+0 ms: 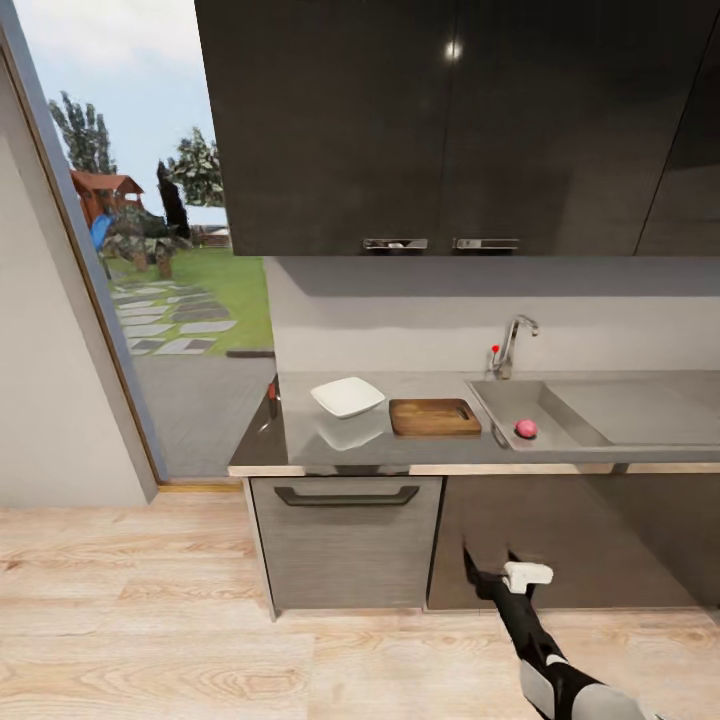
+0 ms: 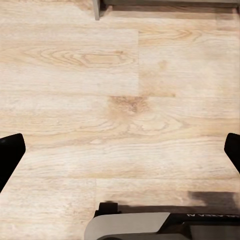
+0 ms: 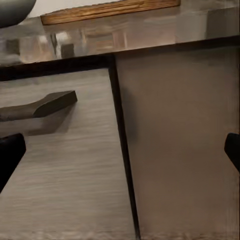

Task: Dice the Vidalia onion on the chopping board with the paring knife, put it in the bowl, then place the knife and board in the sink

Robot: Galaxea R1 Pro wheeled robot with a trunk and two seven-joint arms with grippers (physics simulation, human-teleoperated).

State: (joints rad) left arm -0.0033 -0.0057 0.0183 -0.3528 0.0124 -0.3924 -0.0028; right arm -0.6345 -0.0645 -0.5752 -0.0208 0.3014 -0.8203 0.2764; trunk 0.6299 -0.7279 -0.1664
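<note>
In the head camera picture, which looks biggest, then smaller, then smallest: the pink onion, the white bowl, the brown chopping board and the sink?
1. sink
2. chopping board
3. bowl, only a bit smaller than the board
4. Vidalia onion, by far the smallest

All sit at similar distance on the countertop.

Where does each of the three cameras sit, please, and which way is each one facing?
Head view: up on the robot's head, facing the countertop with bowl, chopping board, sink and Vidalia onion; the right gripper shows below.
Left wrist view: on the left arm, facing down at the wooden floor; left gripper fingertips at the edges.
Right wrist view: on the right arm, facing the cabinet fronts; fingertips at the edges.
Shared: head and right wrist views both show the chopping board and drawer handle.
</note>
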